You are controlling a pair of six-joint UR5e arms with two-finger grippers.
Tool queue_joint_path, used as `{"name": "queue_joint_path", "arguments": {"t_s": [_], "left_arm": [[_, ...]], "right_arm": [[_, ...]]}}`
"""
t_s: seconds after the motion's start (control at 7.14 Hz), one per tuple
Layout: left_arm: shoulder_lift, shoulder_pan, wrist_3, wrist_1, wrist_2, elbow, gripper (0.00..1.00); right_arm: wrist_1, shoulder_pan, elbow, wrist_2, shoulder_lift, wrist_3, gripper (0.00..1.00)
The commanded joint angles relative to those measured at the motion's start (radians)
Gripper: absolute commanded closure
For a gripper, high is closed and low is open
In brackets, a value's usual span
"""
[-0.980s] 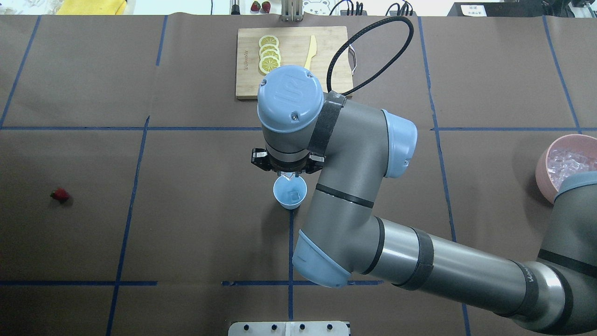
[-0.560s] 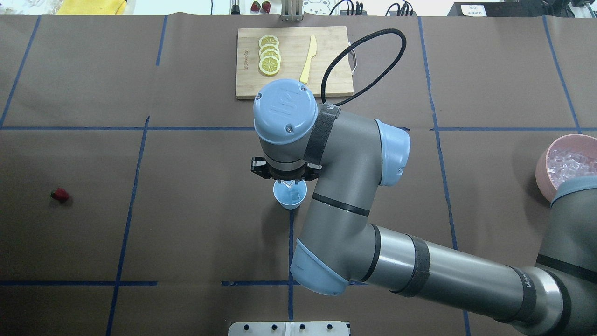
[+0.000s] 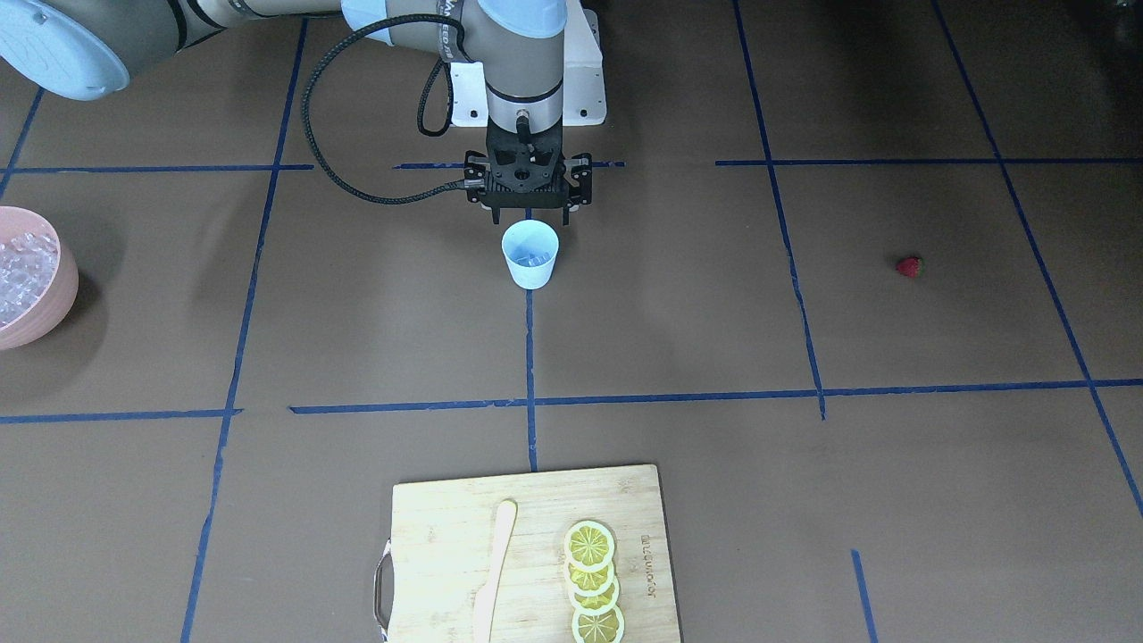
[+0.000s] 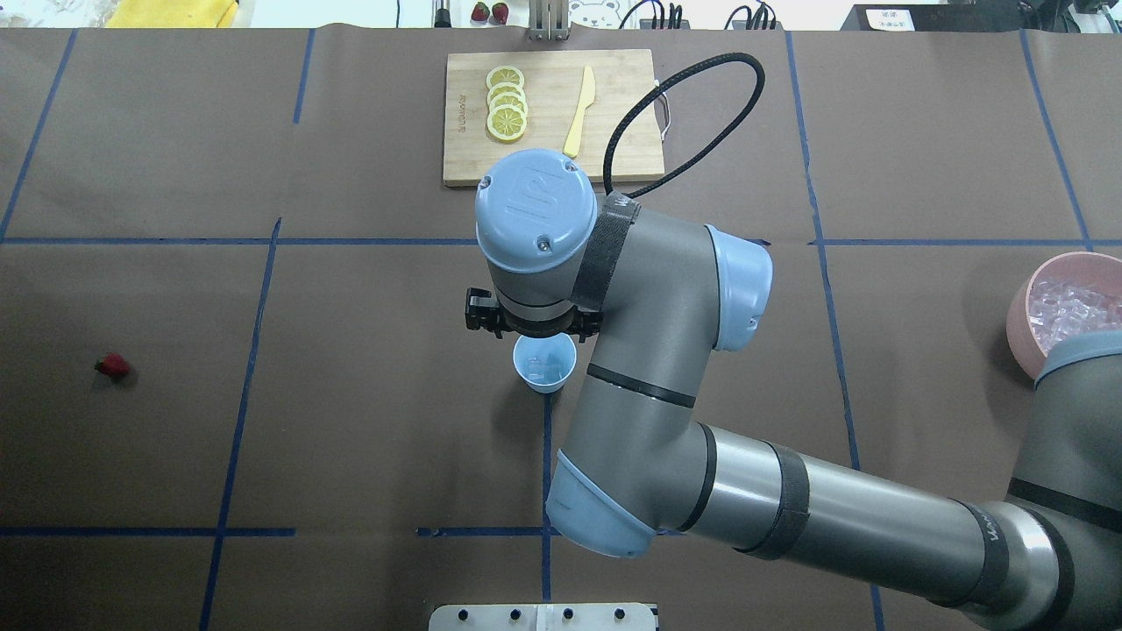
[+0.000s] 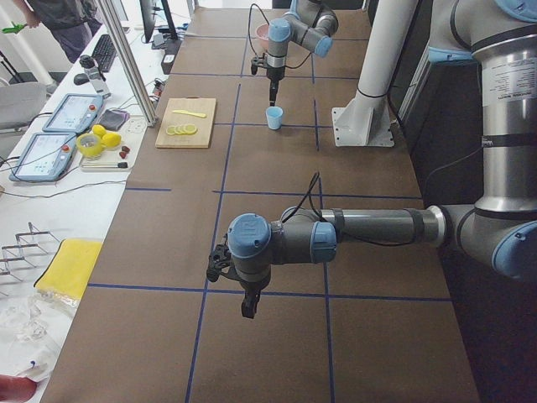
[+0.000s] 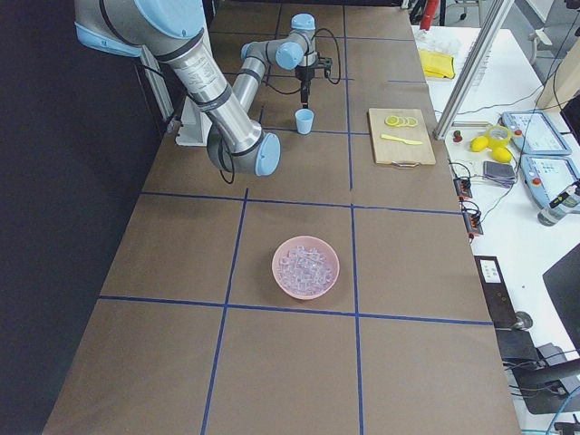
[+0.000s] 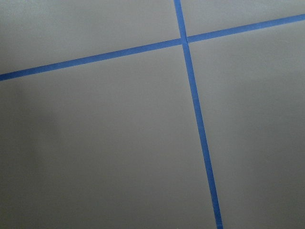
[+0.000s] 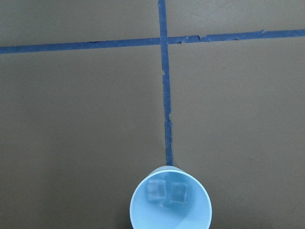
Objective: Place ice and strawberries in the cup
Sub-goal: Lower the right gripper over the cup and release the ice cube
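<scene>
1. Well, out at the left end of the counter (image 4: 351,394), the left gripper (image 5: 246,306) hangs pointing down near a blue tape line. It shows only from the end of the room, so I cannot tell how its jaws stand.
2. Next along, the strawberry (image 4: 112,365) lies alone on the brown paper, well apart from everything else.
3. In the middle, the cup (image 4: 544,364) stands upright on a tape line. Two ice cubes (image 8: 167,193) sit side by side at its bottom.
4. Above the cup and clear of it, the right gripper (image 3: 529,217) points straight down. Its jaws stand apart and hold nothing.
5. Further back, a wooden cutting board (image 4: 627,88) carries four overlapping lemon slices (image 4: 507,105), with a pale yellow knife (image 4: 580,109) lying beside them.
6. At the far right, a pink bowl (image 4: 1021,324) holds a heap of ice (image 4: 1065,307). The right arm covers the near side of the bowl.
</scene>
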Motion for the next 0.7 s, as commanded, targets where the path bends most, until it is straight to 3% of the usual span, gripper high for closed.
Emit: {"name": "queue_joint_path", "arguments": {"t_s": [0.0, 0.28, 0.56], "left_arm": [[0.0, 0.0, 0.001, 0.0, 0.0, 0.0, 0.0], [0.002, 0.0, -0.001, 0.002, 0.0, 0.002, 0.0], [0.002, 0.0, -0.001, 0.003, 0.0, 0.003, 0.0]], "right_arm": [[0.0, 0.001, 0.005, 0.001, 0.0, -0.009, 0.01], [0.0, 0.027, 0.048, 0.012, -0.039, -0.04, 0.01], [0.009, 0.075, 0.237, 0.015, -0.24, -0.177, 0.01]]}}
